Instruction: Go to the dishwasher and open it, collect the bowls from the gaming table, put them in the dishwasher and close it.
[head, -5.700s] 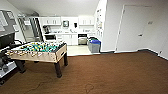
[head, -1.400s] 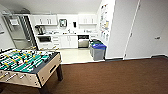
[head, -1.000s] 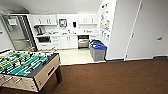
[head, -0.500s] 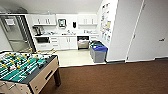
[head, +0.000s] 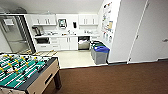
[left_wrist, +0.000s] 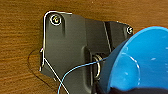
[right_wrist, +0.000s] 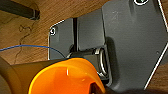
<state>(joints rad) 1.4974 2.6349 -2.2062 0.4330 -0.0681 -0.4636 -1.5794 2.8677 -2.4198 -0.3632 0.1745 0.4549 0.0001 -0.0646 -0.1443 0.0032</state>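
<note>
While your head camera looks across brown carpet toward a kitchenette, the dishwasher (head: 84, 42) sits built into the white cabinets along the back wall, its front showing dark at the top and steel below; you cannot tell from here whether its door is ajar. A grey bin with a blue lid (head: 100, 54) stands on the pale kitchen floor, near the corner of the white wall. A table-football table (head: 23, 73) with a green field and rods fills the near left corner.

Your left wrist camera shows the blue bowl (left_wrist: 140, 62) large and close, above a wood-grain floor; a thin blue cable loops beside it. Your right wrist camera shows the orange-yellow bowl (right_wrist: 66, 77) just as close. Neither pincer's fingers can be made out, so you cannot tell whether they are spread or pinching the bowls.
</note>
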